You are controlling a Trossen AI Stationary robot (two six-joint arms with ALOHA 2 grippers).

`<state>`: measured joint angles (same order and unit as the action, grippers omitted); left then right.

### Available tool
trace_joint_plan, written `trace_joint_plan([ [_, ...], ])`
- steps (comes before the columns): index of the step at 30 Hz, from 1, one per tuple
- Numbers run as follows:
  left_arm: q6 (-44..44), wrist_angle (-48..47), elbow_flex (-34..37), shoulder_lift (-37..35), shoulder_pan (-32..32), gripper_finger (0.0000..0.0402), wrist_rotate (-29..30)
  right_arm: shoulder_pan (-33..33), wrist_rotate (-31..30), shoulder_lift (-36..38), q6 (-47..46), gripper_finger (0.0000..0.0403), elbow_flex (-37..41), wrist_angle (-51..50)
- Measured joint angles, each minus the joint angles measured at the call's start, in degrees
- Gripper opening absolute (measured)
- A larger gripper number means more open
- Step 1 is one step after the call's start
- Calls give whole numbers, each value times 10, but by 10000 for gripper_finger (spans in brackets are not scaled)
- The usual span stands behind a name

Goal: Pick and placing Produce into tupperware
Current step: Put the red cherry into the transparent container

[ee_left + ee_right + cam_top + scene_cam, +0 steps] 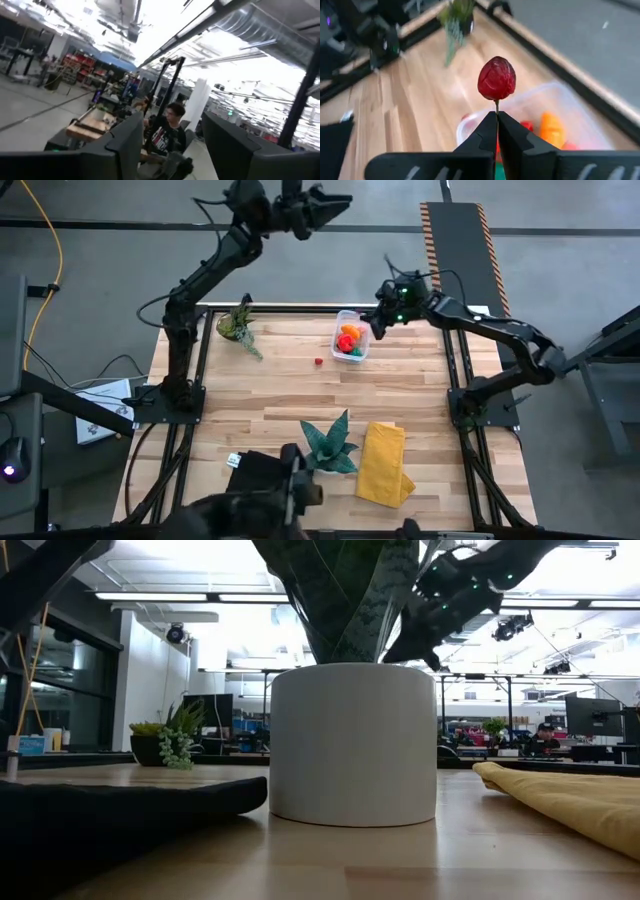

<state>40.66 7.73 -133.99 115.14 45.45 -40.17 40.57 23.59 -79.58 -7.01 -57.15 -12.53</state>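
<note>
Right hand (pixel 496 116) pinching dark red fruit's (pixel 496 79) stem above tupperware (pixel 580 107), left hand half open, empty.

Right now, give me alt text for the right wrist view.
The right gripper, jaws shut, pinches the thin stem of a dark red toy fruit above the clear tub, which holds orange and red pieces. Beyond lies the wooden table.

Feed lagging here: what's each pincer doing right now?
Left pincer: raised beyond the table, half open, empty.
Right pincer: shut on the red fruit's stem.
</note>
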Motion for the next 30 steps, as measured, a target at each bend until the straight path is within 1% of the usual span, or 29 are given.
trace_joint_plan([
  [4,-18,-2,-3,-19,5,177,-27,-24,-4,-44,18,0,-36,-55],
  [7,-30,-6,-3,-30,9,164,-72,-39,-36,-72,37,0,-81,-101],
  [9,-39,-18,-3,-37,12,154,-107,-43,-39,-91,45,0,-109,-136],
  [12,-56,-67,-3,-49,18,135,-161,-42,-38,-117,57,0,-149,-187],
  [15,-100,-136,-3,-62,26,112,-191,-42,-38,-141,70,0,-181,-234],
  [18,-138,-183,-3,-82,32,83,-215,-43,-37,-159,73,0,-209,-264],
  [22,-183,-241,-3,-115,59,39,-218,-49,-41,-187,71,0,-249,-301],
  [25,-218,-310,-3,-142,87,8,-196,-57,-70,-202,73,0,-283,-330],
  [28,-291,-406,-4,-170,100,9,-155,-65,-92,-222,77,0,-314,-368],
  [30,-344,-476,-4,-185,106,12,-115,-69,-97,-235,76,0,-334,-385],
])
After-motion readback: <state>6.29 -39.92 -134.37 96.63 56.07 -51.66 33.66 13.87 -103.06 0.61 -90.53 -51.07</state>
